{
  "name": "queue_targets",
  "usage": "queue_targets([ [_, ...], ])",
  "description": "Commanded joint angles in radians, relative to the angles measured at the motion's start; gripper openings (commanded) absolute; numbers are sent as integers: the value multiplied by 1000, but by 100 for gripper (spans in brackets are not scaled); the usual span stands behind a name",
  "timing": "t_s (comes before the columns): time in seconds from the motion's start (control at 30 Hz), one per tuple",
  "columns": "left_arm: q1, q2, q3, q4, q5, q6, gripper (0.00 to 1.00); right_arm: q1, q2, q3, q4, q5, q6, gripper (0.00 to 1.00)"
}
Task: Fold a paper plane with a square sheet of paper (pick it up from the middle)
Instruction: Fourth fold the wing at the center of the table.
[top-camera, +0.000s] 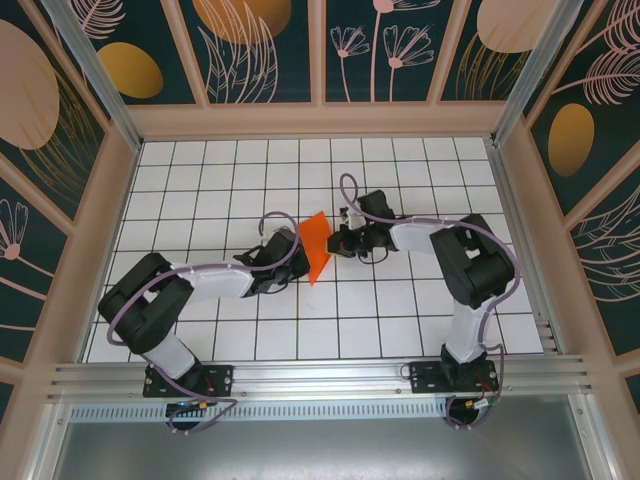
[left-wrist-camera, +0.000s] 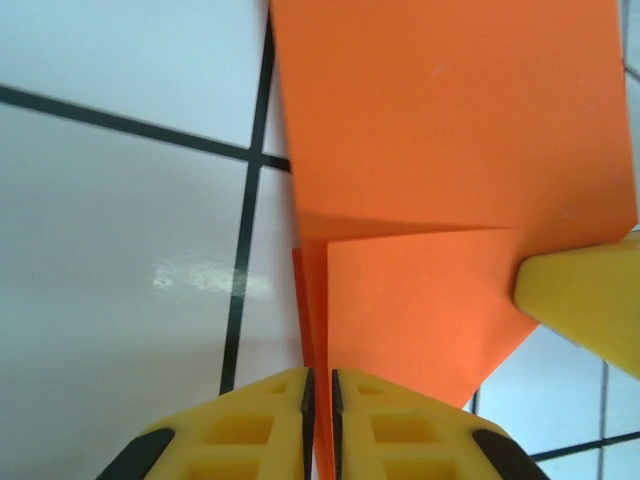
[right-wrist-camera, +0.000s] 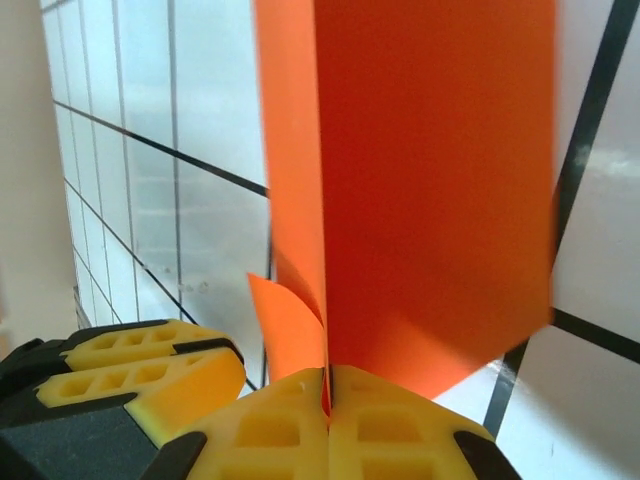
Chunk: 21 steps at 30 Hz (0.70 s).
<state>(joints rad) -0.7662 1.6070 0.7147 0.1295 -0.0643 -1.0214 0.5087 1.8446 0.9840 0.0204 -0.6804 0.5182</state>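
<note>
The orange sheet of paper (top-camera: 316, 245) stands on edge mid-table, folded along a centre crease and narrowing to a point at its near end. My left gripper (top-camera: 293, 256) is part open on its left side. In the left wrist view the crease runs straight between the yellow pads of the left gripper (left-wrist-camera: 320, 378), with a folded flap of the sheet (left-wrist-camera: 450, 150) spreading right. My right gripper (top-camera: 336, 240) is shut on the opposite side. The right gripper (right-wrist-camera: 327, 378) pinches the sheet (right-wrist-camera: 430, 180), and a small flap curls left.
The white grid-tiled table (top-camera: 400, 320) is walled by a wooden frame with patterned panels. A metal rail (top-camera: 320, 380) runs along the near edge. One right finger (left-wrist-camera: 585, 305) shows beside the paper in the left wrist view, and the left fingers (right-wrist-camera: 140, 370) show in the right wrist view.
</note>
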Motion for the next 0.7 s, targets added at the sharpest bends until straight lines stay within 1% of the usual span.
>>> queue_targets([
  [0.0, -5, -94, 28, -19, -34, 43, 18, -2, -138, -19, -3, 99, 21, 0],
  [0.1, -5, -162, 30, -28, -53, 85, 20, -1, -215, -31, -27, 149, 52, 0],
  [0.2, -5, -232, 16, -12, -85, 137, 23, 7, -264, -52, -32, 183, 121, 0],
  [0.3, -5, -295, -22, 38, -104, 194, 31, 33, -279, -64, -36, 241, 205, 0],
  [0.37, -5, -319, -55, 79, -106, 248, 35, 74, -272, -72, -21, 286, 275, 0],
  [0.4, -5, -323, -70, 102, -103, 274, 37, 87, -266, -72, -17, 314, 308, 0],
  [0.47, -6, -317, -100, 158, -81, 338, 49, 113, -244, -73, -3, 353, 372, 0],
  [0.5, -5, -306, -110, 183, -69, 368, 53, 118, -232, -70, -1, 361, 399, 0],
  [0.6, -5, -251, -130, 263, -2, 462, 58, 123, -201, -70, 8, 391, 480, 0],
  [0.67, -6, -209, -138, 310, 12, 513, 59, 125, -195, -74, 11, 410, 519, 0],
])
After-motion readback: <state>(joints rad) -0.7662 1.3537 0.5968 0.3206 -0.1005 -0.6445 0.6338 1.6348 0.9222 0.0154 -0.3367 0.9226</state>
